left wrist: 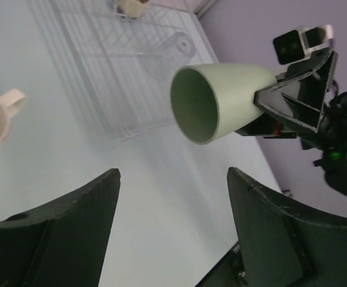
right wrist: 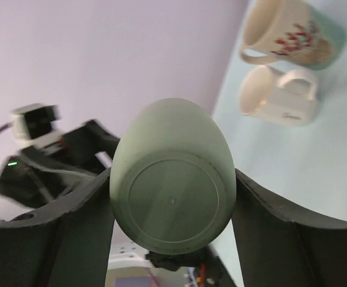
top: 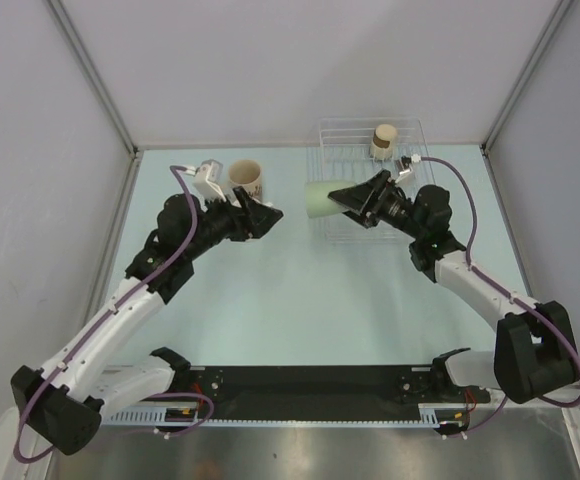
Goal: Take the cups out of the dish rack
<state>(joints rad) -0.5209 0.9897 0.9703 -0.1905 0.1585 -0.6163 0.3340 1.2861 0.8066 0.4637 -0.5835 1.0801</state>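
From above, my right claw (top: 353, 198) grips the pale green tapered cup (top: 317, 198) on its side at the left edge of the white wire dish rack (top: 410, 128), where a tan brown-topped cup (top: 383, 140) stands. Left wrist: my left claw (left wrist: 173, 221) gapes wide and empty, facing the cup's mouth. Right wrist: the cup's base sits pinched between my fingers (right wrist: 78, 239). Next, I judge: pass it in mid-air from my right claw to my left.
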